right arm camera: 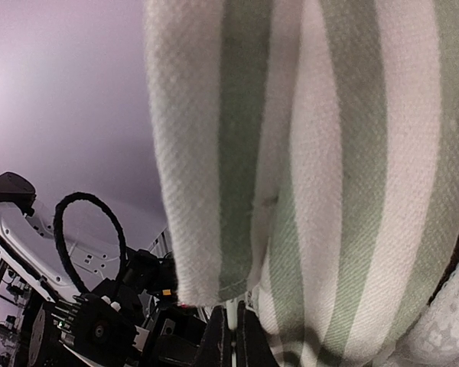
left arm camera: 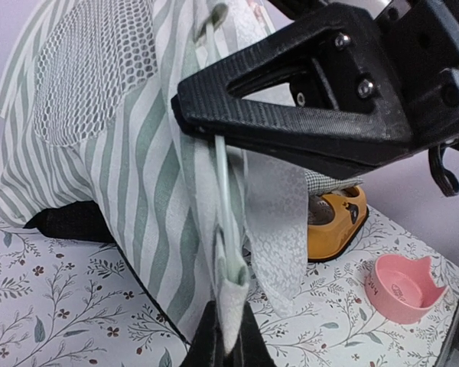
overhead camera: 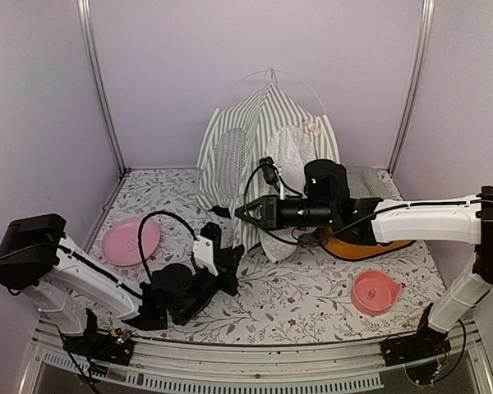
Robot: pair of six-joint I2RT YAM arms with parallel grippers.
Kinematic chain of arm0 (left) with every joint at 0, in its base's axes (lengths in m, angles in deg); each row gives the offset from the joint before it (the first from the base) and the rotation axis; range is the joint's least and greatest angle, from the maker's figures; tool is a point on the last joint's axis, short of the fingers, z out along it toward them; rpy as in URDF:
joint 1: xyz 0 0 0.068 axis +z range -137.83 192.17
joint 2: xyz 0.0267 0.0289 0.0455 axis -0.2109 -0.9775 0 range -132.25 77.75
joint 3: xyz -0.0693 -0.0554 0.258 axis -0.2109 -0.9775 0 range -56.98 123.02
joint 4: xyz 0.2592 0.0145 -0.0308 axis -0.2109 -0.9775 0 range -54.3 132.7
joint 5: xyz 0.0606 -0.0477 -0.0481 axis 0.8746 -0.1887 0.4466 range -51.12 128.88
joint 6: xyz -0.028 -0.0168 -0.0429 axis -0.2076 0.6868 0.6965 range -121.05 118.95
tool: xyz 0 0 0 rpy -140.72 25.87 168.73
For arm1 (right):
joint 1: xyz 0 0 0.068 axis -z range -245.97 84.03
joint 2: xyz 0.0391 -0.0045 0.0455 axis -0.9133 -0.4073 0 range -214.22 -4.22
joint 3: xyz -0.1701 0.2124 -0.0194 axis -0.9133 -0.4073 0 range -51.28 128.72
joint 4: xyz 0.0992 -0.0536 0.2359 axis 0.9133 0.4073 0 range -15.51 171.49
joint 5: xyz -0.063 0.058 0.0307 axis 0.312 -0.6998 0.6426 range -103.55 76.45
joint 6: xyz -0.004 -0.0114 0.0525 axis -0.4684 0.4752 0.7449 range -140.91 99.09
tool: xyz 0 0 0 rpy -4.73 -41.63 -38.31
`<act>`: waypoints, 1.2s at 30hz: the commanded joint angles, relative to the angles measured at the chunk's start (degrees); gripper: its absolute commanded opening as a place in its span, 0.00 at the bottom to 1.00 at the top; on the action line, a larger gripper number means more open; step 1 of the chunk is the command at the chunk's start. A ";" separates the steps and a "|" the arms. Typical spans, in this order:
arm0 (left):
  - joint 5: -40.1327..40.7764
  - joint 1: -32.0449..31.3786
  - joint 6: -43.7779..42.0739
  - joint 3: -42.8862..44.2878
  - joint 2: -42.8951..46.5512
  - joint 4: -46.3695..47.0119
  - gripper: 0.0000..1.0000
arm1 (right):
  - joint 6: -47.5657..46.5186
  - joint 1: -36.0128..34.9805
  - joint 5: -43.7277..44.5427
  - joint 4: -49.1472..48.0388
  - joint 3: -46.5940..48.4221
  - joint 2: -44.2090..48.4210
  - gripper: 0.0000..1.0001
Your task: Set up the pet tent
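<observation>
The striped tent (overhead camera: 259, 123) stands at the back middle of the flowered table (overhead camera: 312, 300). The right gripper (overhead camera: 241, 212) is pinched tight on its front edge partway up (a thin white pole runs along that edge). The left gripper (left arm camera: 226, 336) is clamped on the hem below. A pink plate (overhead camera: 131, 240) lies to the left and a pink bowl (overhead camera: 375, 291) to the right.

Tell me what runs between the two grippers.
The pet tent's striped hem and thin white pole, pinched by left gripper below, right gripper above; seen in the left wrist view.
</observation>
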 commanded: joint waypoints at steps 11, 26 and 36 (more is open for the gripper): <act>-4.39 -3.15 0.23 -2.86 -1.41 -8.85 0.00 | 0.14 1.46 10.02 -10.52 4.20 -0.57 0.00; -5.19 -2.06 1.12 -1.89 -0.70 -11.28 0.00 | -3.24 -1.03 12.96 -6.01 3.34 0.55 0.00; -10.33 0.97 1.28 0.71 6.40 -22.23 0.03 | -7.32 -2.02 16.70 -7.39 -2.99 1.54 0.00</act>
